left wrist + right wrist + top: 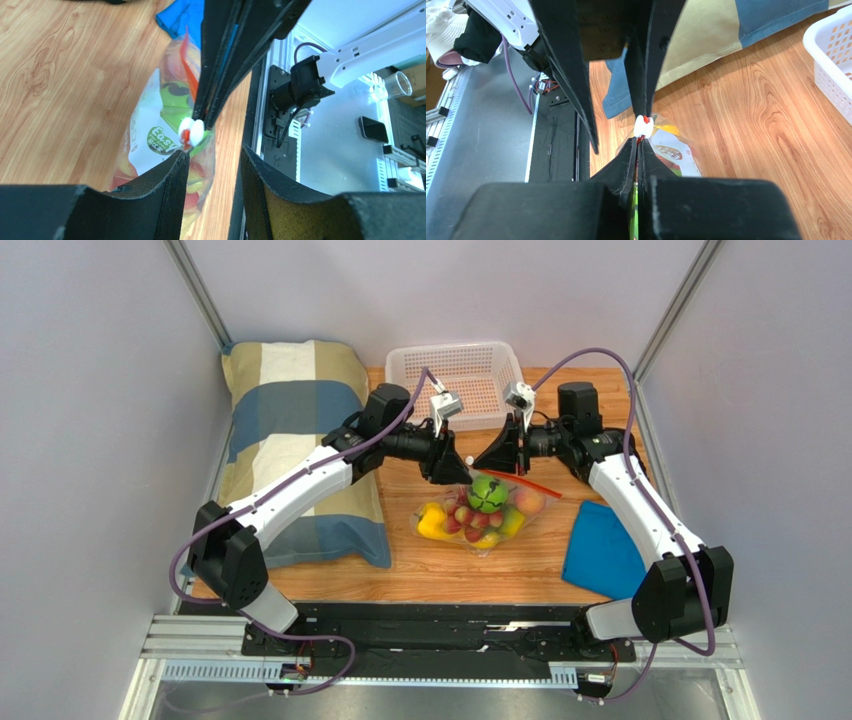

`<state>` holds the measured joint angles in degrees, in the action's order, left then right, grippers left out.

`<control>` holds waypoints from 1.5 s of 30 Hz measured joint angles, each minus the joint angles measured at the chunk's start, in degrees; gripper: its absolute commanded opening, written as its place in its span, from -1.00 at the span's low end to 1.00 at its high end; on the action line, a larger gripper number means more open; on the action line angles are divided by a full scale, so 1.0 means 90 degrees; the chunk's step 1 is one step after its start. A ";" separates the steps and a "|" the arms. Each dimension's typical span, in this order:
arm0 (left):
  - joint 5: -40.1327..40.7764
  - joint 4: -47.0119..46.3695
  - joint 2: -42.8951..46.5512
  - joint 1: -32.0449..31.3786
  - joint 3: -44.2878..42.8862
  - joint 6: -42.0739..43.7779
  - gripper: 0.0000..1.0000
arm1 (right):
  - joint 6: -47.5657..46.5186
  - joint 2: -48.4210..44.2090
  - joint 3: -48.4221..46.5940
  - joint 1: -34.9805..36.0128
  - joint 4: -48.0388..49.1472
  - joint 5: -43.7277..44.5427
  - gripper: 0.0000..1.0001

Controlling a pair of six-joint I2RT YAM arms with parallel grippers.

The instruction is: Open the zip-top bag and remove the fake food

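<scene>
Nothing is out yet: fake food [488, 496] sits inside the zip-top bag [150, 127]; my right hand [637, 147] pinches its zip edge, my left hand [214, 150] gapes beside the white slider [191, 131].

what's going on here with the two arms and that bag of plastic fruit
Both arms meet over the zip-top bag. The fingers of the right gripper are pinched shut on the bag's top edge, right by the white slider. The fingers of the left gripper stand open close beside that same spot, gripping nothing. The fake food is all inside the bag; none is out yet.
</scene>
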<state>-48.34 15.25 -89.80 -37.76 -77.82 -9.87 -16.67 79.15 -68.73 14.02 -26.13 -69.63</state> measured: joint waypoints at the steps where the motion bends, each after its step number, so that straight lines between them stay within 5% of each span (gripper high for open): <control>1: -0.0005 -0.0160 -0.0036 0.0000 0.0075 -0.0046 -0.04 | 0.0049 0.0007 -0.0002 -0.0002 0.0051 -0.0005 -1.00; 6: 0.0219 -0.0447 -0.0158 -0.0005 0.0228 -0.0134 -0.05 | 0.0221 0.0039 -0.0039 -0.0010 0.0124 -0.0012 -1.00; 17: 0.1205 -0.0104 0.1222 -0.0002 0.0583 0.0204 0.97 | 0.0325 0.0041 -0.0085 -0.0010 0.0194 -0.0170 -1.00; 28: 0.0811 -0.0401 -0.0005 0.0143 0.0614 0.0265 0.98 | 0.0369 0.0041 -0.0134 -0.0010 0.0216 -0.0287 -1.00; 30: 0.0622 -0.0680 -0.0206 0.0155 0.0675 0.0199 0.90 | 0.0384 0.0041 -0.0134 -0.0010 0.0223 -0.0311 -1.00; 33: 0.0323 -0.1285 -0.0393 0.0146 0.0816 -0.0126 0.42 | 0.0415 0.0051 -0.0134 -0.0007 0.0228 -0.0323 -1.00; 34: 0.0240 -0.1481 -0.0447 0.0136 0.0848 -0.0270 -0.47 | 0.0420 0.0058 -0.0134 0.0000 0.0233 -0.0323 -1.00; 35: 0.0172 -0.1722 -0.0483 0.0126 0.0906 -0.0401 -0.75 | 0.0425 0.0075 -0.0134 0.0005 0.0236 -0.0323 -1.00; 37: 0.0027 -0.2149 -0.0500 0.0119 0.1076 -0.0653 -1.00 | 0.0427 0.0114 -0.0134 0.0005 0.0236 -0.0277 -0.87; 40: 0.0073 -0.2499 -0.0457 0.0083 0.1251 -0.0816 -1.00 | 0.0493 0.0158 -0.0134 0.0010 0.0233 -0.0199 -0.36; 45: 0.0342 -0.2526 -0.0192 0.0083 0.1542 -0.0843 -1.00 | 0.0556 0.0151 -0.0134 0.0019 0.0294 -0.0041 -0.27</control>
<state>-45.25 -7.49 -91.53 -37.01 -63.94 -17.45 -11.66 80.51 -69.93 14.20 -23.49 -70.00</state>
